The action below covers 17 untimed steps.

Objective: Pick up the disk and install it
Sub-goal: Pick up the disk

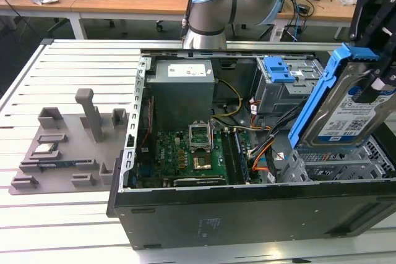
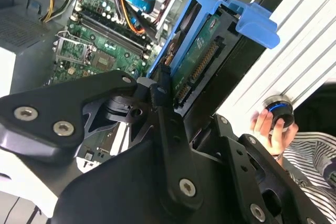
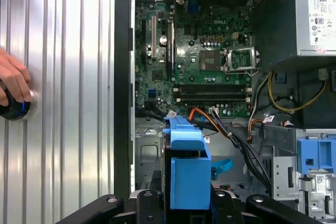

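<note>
While the gripper (image 2: 167, 88) clamps its black fingers onto one end of the disk (image 2: 202, 51), the drive hangs tilted in the air. It sits above the open computer case (image 1: 247, 214), over the grey metal drive bay (image 1: 334, 165) at the exterior view's right. A bright blue bracket (image 3: 186, 169) frames the disk's silver body. Orange and black cables (image 3: 239, 142) run just beside the bay.

The likeliest trouble, as a judgement, is the tilted bracket catching on those cables or on the bay's metal edge. Gripped at one end alone, the disk could also twist or slide between the fingers.

Farther in lie the green motherboard (image 1: 185, 153) and the grey power supply (image 1: 182, 91). Beside the case, a person's hand (image 3: 11, 85) rests on a round knob (image 2: 278, 109) on the ribbed table (image 1: 74, 66); a wide swing of the arm could reach it.

A blue-and-white label (image 1: 349, 119) covers the disk's face, and a white sticker (image 1: 189, 70) sits on the power supply. Their print cannot be made out.
</note>
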Motion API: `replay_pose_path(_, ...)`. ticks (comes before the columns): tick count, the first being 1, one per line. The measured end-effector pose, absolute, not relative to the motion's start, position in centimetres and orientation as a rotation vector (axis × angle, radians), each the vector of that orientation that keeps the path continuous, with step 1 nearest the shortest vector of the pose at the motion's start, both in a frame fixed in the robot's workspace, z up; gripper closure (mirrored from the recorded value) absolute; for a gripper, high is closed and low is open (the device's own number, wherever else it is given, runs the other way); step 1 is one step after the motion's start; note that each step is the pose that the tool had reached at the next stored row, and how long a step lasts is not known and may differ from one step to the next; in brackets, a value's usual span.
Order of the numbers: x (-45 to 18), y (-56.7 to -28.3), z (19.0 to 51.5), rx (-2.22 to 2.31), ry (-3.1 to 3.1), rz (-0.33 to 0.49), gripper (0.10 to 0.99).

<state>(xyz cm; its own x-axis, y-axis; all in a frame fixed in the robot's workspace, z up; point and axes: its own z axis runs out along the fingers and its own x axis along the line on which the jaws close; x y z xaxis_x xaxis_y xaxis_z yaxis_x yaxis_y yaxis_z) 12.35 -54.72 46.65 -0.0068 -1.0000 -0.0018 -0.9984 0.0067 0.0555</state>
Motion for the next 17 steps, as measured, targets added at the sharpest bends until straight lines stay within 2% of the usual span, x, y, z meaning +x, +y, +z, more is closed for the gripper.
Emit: replay_pose_path(17, 16.3, -54.7, 46.7, 2.186, -2.201, -0.064, 0.725)
